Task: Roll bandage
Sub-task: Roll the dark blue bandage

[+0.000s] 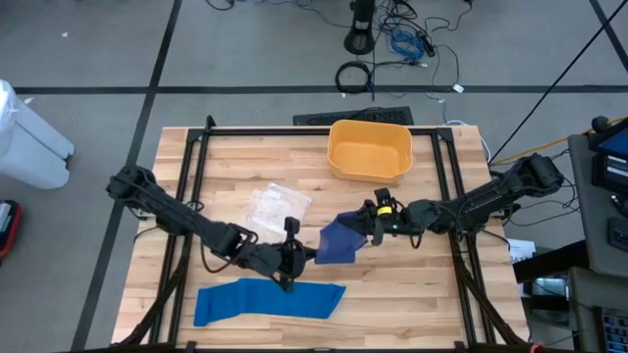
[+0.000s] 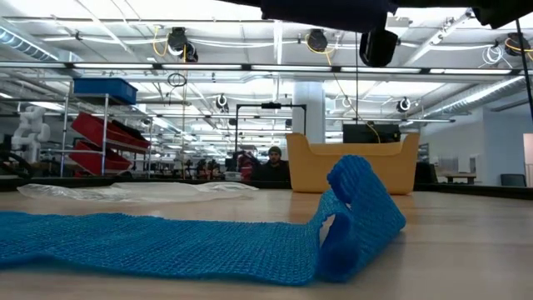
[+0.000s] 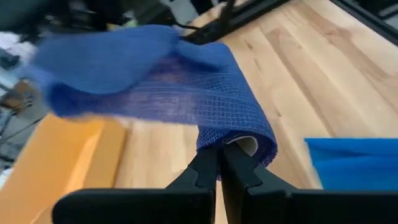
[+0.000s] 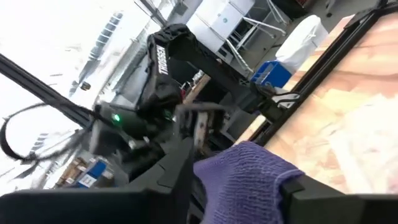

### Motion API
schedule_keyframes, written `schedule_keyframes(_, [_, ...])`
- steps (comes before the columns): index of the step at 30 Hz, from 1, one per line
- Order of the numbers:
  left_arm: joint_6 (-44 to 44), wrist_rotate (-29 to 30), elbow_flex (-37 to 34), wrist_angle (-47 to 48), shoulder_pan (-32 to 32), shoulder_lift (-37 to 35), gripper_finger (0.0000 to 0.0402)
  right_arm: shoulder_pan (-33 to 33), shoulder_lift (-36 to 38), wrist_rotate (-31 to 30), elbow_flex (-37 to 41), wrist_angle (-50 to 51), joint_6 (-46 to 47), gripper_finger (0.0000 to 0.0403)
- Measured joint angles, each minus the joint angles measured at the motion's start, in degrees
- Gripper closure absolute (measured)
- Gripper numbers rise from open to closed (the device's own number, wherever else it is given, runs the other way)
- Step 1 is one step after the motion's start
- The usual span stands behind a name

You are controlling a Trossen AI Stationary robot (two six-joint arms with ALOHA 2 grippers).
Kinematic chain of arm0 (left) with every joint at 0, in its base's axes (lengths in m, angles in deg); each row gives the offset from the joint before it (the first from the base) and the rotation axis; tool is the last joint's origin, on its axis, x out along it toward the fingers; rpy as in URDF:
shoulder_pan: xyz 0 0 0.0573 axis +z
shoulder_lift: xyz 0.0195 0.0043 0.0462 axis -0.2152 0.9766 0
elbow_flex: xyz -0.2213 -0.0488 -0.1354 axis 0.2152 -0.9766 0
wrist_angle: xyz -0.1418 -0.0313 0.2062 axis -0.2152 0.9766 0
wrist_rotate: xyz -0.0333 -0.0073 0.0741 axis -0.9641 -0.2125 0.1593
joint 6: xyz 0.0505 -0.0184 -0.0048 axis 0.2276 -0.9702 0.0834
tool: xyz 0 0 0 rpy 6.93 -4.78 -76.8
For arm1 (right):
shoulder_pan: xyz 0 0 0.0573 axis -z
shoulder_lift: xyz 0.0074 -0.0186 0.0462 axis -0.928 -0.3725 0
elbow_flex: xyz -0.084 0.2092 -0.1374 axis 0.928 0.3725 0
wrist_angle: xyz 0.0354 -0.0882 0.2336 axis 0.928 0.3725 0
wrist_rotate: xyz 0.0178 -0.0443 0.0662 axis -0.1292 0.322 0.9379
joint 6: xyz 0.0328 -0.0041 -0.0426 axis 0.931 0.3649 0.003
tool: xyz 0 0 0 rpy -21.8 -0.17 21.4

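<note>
Two grippers meet at a dark blue bandage held in the air; a separate, bright blue one lies mostly flat near the table's (image 1: 422,284) front edge. From above, the left gripper (image 1: 291,257) sits at the near end of the dark bandage, and the right gripper (image 1: 373,224) at its far end, with the bin (image 1: 370,149) behind and a clear wrapper (image 1: 275,206) to the left. At table height, the bright blue bandage (image 2: 166,242) runs flat and then curls into a loose loop at its right end; neither gripper can be made out. The left wrist view shows its fingers (image 3: 202,171) pressed together, pinching the fold of the dark bandage (image 3: 186,93) around what looks like a pale inner layer. The right wrist view shows its fingers (image 4: 177,168) spread on either side of the cloth (image 4: 249,171), not clamped on it. To roll well, I judge the left pinch should hold firm as the core while the right re-grips close by, keeps the edges aligned, and draws the turn snug, so the roll does not slacken or skew.
</note>
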Motion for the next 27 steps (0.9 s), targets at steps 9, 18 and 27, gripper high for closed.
schedule_keyframes(9, [0.4,-0.3,0.0,-0.1,-0.1,3.3,0.0396,0.3,0.0,2.8,0.0,3.6,7.4,0.0268])
schedule_keyframes(18, [2.8,-1.3,0.0,-1.4,-1.1,3.4,0.0396,0.6,0.0,4.6,0.0,10.8,18.0,0.0268])
schedule_keyframes(27, [4.5,-3.5,0.0,-1.5,-1.7,3.4,0.0396,1.5,0.1,12.7,0.0,11.7,19.0,0.0268])
